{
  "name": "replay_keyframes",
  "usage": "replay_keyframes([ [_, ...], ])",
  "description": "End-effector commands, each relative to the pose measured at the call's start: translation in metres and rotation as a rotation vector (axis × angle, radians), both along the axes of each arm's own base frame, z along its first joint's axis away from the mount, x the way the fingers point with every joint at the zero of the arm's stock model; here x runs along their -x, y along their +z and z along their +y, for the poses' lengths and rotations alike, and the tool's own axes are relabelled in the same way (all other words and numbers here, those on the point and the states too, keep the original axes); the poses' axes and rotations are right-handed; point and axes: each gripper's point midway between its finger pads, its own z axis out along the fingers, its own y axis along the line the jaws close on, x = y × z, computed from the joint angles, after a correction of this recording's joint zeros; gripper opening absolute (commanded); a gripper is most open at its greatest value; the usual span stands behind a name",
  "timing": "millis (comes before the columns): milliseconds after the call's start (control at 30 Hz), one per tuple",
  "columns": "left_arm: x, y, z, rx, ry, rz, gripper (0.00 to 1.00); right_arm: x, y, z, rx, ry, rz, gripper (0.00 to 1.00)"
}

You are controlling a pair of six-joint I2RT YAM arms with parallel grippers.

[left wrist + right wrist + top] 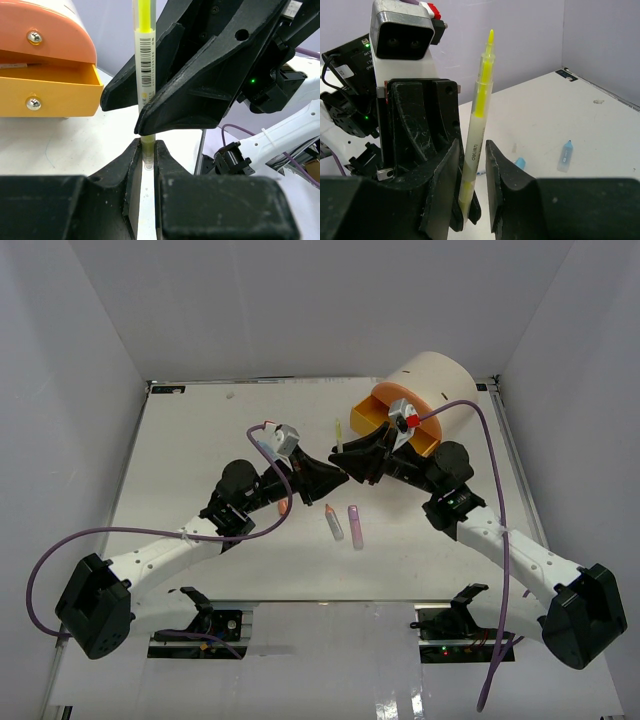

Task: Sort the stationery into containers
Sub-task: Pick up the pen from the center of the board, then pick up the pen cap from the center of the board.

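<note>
A yellow highlighter (pixel 340 437) stands upright between both grippers, its tip pointing up. My left gripper (pixel 145 145) is shut on its lower end (pixel 147 147). From the opposite side my right gripper (pixel 472 145) straddles the barrel (pixel 479 115), which rests against the left finger with a gap showing to the right finger (pixel 495 165). The containers are drawers in the face of a cream cylinder (pixel 432 375): an orange drawer (pixel 40 35) is closed, and the yellow one (pixel 50 95) below it is pulled out.
An orange-tipped marker (pixel 333 522) and a purple marker (pixel 354 525) lie on the table near the arms. An orange piece (pixel 284 506) shows by the left arm. A blue marker (pixel 564 156) and a blue cap (pixel 520 163) lie farther out. White walls enclose the table.
</note>
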Motion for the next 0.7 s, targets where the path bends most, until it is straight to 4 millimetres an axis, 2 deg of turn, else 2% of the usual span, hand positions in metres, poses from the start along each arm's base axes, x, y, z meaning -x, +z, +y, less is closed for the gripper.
replay_keyframes([
  [0, 0.008, 0.006, -0.001, 0.020, -0.034, -0.026, 0.02, 0.006, 0.017, 0.001, -0.044, 0.019, -0.067, 0.34],
  [367, 0.009, 0.007, -0.002, 0.034, -0.043, -0.037, 0.05, 0.006, 0.019, 0.004, -0.057, 0.029, -0.072, 0.22],
  [433, 0.010, 0.006, -0.002, 0.036, -0.044, -0.040, 0.05, 0.006, 0.020, 0.004, -0.061, 0.028, -0.074, 0.18],
  [467, 0.010, 0.004, -0.002, 0.036, -0.045, -0.034, 0.05, 0.007, 0.020, 0.004, -0.061, 0.028, -0.076, 0.12],
  [567, 0.012, 0.001, -0.002, 0.027, -0.051, -0.026, 0.15, 0.007, 0.022, 0.003, -0.059, 0.024, -0.085, 0.08],
  [600, 0.010, -0.001, 0.000, 0.020, -0.035, -0.014, 0.27, 0.006, 0.019, 0.003, -0.046, 0.020, -0.078, 0.08],
  [667, 0.008, -0.005, 0.003, 0.010, -0.010, -0.001, 0.41, 0.004, 0.017, 0.002, -0.033, 0.002, -0.079, 0.08],
])
